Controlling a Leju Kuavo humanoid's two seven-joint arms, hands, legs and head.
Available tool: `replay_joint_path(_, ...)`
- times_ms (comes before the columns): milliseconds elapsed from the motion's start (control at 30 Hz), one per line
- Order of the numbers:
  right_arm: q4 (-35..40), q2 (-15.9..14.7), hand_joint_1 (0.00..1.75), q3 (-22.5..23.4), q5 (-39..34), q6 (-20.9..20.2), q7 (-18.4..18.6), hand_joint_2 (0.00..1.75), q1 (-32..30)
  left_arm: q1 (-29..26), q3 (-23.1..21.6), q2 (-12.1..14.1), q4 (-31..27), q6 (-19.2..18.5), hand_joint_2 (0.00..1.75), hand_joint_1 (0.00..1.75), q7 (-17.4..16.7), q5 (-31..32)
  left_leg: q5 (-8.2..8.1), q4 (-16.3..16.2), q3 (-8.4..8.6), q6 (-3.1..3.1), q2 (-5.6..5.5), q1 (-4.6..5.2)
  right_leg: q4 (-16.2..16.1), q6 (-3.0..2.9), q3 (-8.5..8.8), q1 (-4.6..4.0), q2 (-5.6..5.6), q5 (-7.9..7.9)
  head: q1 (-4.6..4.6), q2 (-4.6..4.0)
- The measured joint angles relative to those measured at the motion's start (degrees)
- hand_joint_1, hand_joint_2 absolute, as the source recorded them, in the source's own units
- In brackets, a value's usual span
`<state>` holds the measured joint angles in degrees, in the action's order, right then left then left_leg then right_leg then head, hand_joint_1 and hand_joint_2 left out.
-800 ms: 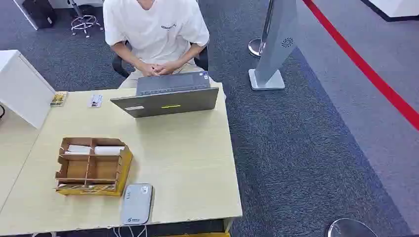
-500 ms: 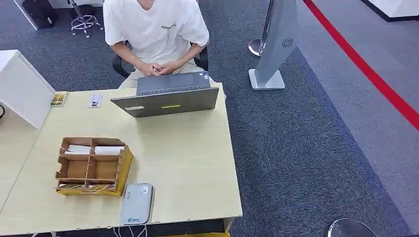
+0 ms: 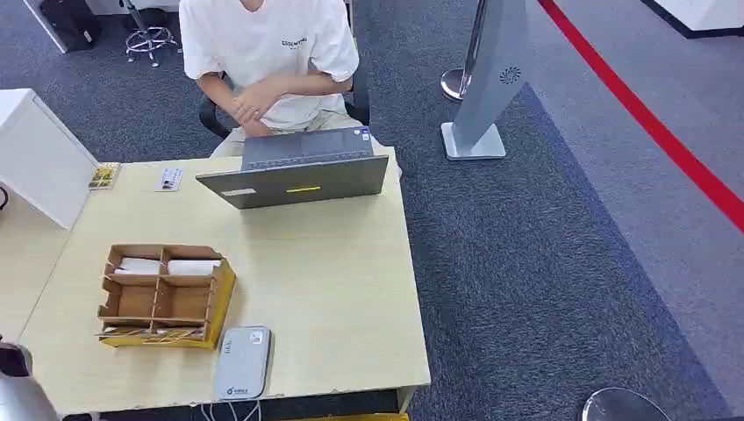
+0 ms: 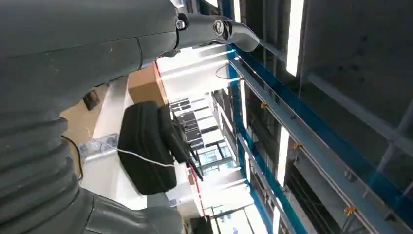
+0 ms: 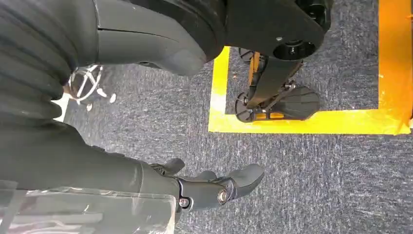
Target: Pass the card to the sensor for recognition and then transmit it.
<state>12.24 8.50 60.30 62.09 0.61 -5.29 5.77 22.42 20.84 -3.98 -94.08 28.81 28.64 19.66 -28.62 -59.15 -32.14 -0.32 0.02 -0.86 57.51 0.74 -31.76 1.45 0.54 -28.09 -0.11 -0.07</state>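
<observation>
Head view with both wrist views. The reference landmark is the cardboard organiser (image 3: 162,298), an open divided box standing on the light wooden table (image 3: 333,289) toward its near left part.

Task objects: white cards (image 3: 167,266) lie flat in the two compartments of the organiser's row farthest from the robot. The row nearest the robot holds flat patterned items whose kind cannot be told. The sensor (image 3: 243,361), a flat grey reader with rounded corners, lies on the table just beside the organiser's near right corner, at the table's near edge. Thin cables hang from the edge below it.

Robot: the left robot hand (image 4: 146,44) is raised, its wrist camera facing ceiling lights and beams. Its visible dark finger (image 4: 229,31) is stretched out and nothing is held, so the hand is released. In the head view a silver part of the left arm (image 3: 16,390) enters at the corner, on the near left of the organiser. The right robot hand (image 5: 190,187) hangs over grey carpet marked with yellow tape (image 5: 302,122), its fingers (image 5: 243,176) loosely extended and apart, grasping nothing.

Surroundings: beyond the organiser, at the table's far edge, stands an open grey laptop (image 3: 298,171) with its back to the robot. A person in a white shirt (image 3: 268,53) sits behind it, hands together at the waist. Two small card-like items (image 3: 168,179) lie at the far left corner, beyond the organiser. A white box (image 3: 39,158) stands to the far left of it.
</observation>
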Motion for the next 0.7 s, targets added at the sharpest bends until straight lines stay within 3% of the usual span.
replay_joint_path(267,0.0,0.15,0.0,-0.68,0.5,-0.37,0.61,1.75,0.23,8.0,-6.37,2.28,8.47,-2.93,1.75,0.0,-5.56,9.08,0.02,-0.03,0.0,0.01,0.01,0.0,0.0,-0.05,0.0,0.0,0.02,0.05,0.0,0.02)
replay_joint_path(700,0.0,0.26,0.0,-0.94,1.16,-0.61,1.57,1.75,0.31,20.89,-16.34,5.01,23.9,-11.76,1.75,0.0,-15.02,21.24,0.05,-0.05,-0.01,-0.02,0.01,0.0,0.01,-0.06,0.0,0.0,0.05,0.07,0.02,0.0)
